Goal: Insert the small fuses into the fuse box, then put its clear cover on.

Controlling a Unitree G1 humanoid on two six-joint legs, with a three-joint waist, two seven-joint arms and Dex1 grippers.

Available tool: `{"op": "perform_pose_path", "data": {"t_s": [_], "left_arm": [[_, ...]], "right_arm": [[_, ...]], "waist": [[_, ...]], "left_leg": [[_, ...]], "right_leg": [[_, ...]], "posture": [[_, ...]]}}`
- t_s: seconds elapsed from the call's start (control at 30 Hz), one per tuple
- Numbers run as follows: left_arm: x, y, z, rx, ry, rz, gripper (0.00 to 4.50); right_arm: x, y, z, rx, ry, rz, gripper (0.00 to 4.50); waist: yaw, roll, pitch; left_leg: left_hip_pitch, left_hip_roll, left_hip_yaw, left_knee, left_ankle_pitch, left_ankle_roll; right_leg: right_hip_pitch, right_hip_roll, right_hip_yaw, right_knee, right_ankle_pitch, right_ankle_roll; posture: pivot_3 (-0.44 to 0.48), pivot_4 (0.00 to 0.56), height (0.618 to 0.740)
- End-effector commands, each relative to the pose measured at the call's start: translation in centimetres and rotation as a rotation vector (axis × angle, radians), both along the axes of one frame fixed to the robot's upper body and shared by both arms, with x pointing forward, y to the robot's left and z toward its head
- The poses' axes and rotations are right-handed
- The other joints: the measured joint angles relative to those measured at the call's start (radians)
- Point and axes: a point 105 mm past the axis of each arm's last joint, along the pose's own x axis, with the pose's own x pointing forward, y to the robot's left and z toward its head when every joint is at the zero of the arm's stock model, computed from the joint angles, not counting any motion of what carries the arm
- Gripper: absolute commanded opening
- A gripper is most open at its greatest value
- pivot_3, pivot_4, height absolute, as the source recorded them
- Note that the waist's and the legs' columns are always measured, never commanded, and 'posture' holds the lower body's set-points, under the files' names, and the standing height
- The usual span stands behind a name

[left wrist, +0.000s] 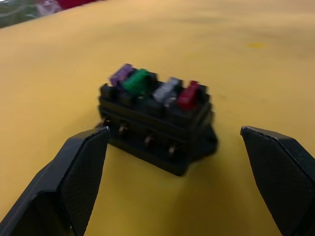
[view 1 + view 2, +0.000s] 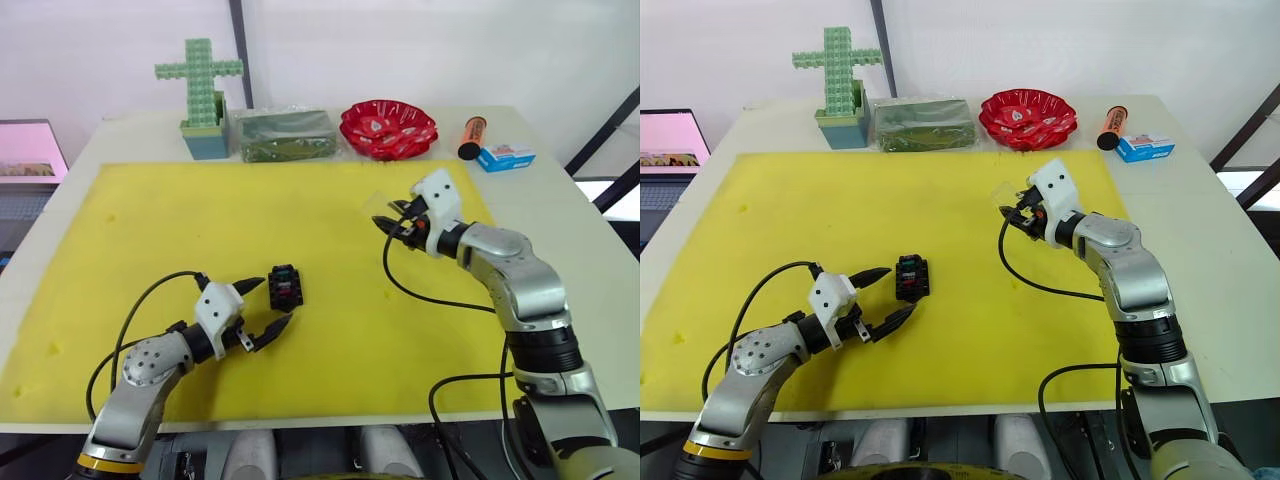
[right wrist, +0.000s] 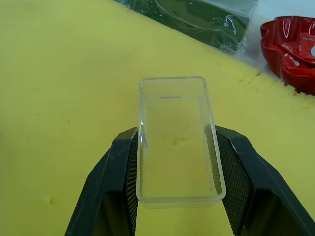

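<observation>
Sitting on the yellow mat (image 2: 330, 330) near its middle, the fuse box (image 2: 286, 287) already carries all four fuses (image 1: 156, 88) in its top row (purple, green, grey, red in the left wrist view), so only the cover (image 3: 177, 137) remains to go on. That cover is pinched by its long sides in the right hand (image 2: 400, 216), lifted off the mat and well apart from the box, toward the far right of the mat. The left hand (image 2: 262, 307) lies low with its fingers (image 1: 74, 177) spread wide, the box just ahead of their tips and untouched.

Likely trouble: the cover is slick and thin-walled, so a hard squeeze could bow it or let it squirt out. If it comes down tilted or rotated against the box, an edge could catch on a fuse and jam, or push one askew. The box is light and unheld; a downward press off-centre could tip or skid it on the soft mat unless the left hand braces it. The desk (image 2: 555, 200) clutter behind lies well clear of the path
</observation>
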Motion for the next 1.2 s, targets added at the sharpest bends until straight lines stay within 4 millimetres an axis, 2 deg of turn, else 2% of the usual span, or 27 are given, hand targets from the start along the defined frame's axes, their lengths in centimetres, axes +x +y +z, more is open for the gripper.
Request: {"op": "perform_pose_path", "data": {"t_s": [0.03,0.2,0.37,0.73,0.83,0.97,1.07,1.2], "left_arm": [[-0.1,-0.2,-0.3,-0.009,0.026,0.046,4.50],[-0.6,0.3,-1.0,0.030,0.051,0.055,4.50],[0.2,1.4,-0.8,0.040,0.030,0.118,4.50],[2.2,7.2,0.2,0.093,-0.077,0.389,4.50],[2.1,7.0,0.6,0.041,-0.085,0.361,4.50],[0.6,5.1,1.8,-0.070,-0.103,0.230,4.50],[0.0,3.8,1.2,-0.047,-0.071,0.164,4.50],[0.4,2.5,1.0,-0.056,-0.066,0.154,4.50]], "right_arm": [[-0.2,-0.2,1.8,0.010,-0.064,-0.003,1.81],[-0.3,-0.3,1.7,0.012,-0.063,-0.008,1.81],[-0.3,-0.3,1.7,0.012,-0.064,-0.008,1.81],[-0.2,-0.1,1.7,0.014,-0.070,-0.004,1.81],[-0.2,0.0,1.7,0.010,-0.072,0.002,1.81],[-0.2,-0.2,2.0,0.018,-0.072,-0.006,1.81],[-0.2,-0.3,2.1,0.030,-0.074,-0.013,1.81],[-0.2,-0.1,2.1,0.033,-0.074,-0.011,1.81]], "waist": [[0.000,0.000,0.000],[-0.001,0.000,0.000],[-0.002,0.000,0.000],[-0.003,0.000,0.000],[-0.003,0.000,0.000],[-0.003,0.000,0.000],[0.001,0.000,0.000],[0.001,0.000,0.000]], "left_leg": [[0.000,0.000,0.000,0.000,0.000,0.000],[0.001,0.000,0.000,-0.001,0.000,0.000],[0.002,0.000,0.000,-0.001,0.000,0.000],[0.003,0.000,0.000,-0.001,0.000,0.000],[0.003,0.000,0.000,-0.001,0.000,0.000],[0.003,0.001,0.001,-0.002,0.000,0.000],[0.003,0.000,0.001,-0.001,0.000,0.000],[0.003,0.000,0.001,-0.001,0.000,0.000]], "right_leg": [[0.000,0.000,0.000,0.000,0.000,0.001],[0.000,0.000,0.000,0.000,0.000,0.000],[0.001,0.000,0.000,0.000,-0.001,-0.001],[0.002,0.000,0.000,0.000,-0.001,-0.001],[0.002,0.000,0.000,0.000,-0.001,-0.001],[0.002,0.000,0.000,0.000,-0.001,-0.001],[0.002,0.000,0.000,0.000,-0.001,-0.002],[0.002,-0.001,0.000,0.000,-0.001,-0.002]], "posture": [[0.000,0.150,0.740],[0.000,0.150,0.740],[0.000,0.150,0.740],[0.000,0.150,0.740],[0.000,0.150,0.740],[0.000,0.150,0.740],[0.000,0.150,0.740],[0.000,0.150,0.740]]}}
